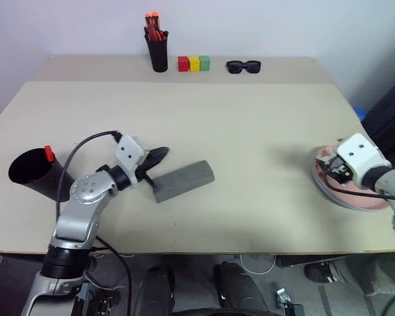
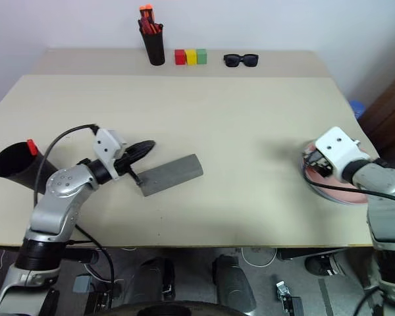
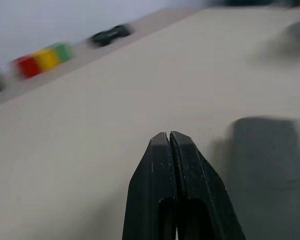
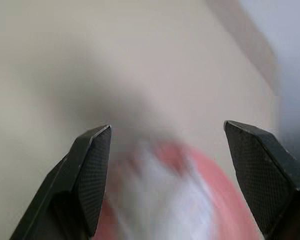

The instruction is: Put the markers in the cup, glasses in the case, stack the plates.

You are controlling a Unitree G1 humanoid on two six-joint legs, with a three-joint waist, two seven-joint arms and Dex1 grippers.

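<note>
The matte grey case (image 1: 183, 180) lies closed mid-table beside the left gripper (image 3: 169, 137), whose smooth black fingers press together. The right gripper (image 4: 167, 132), textured pads spread apart, hovers over the round stacked plates (image 1: 365, 201). The tapered black cup (image 1: 33, 172) stands upright at the table's left.

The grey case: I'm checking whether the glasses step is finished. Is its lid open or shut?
Shut. The grey case lies flat on the table as one closed slab, no lid raised. The glasses are not inside; they lie at the table's far edge.
</note>
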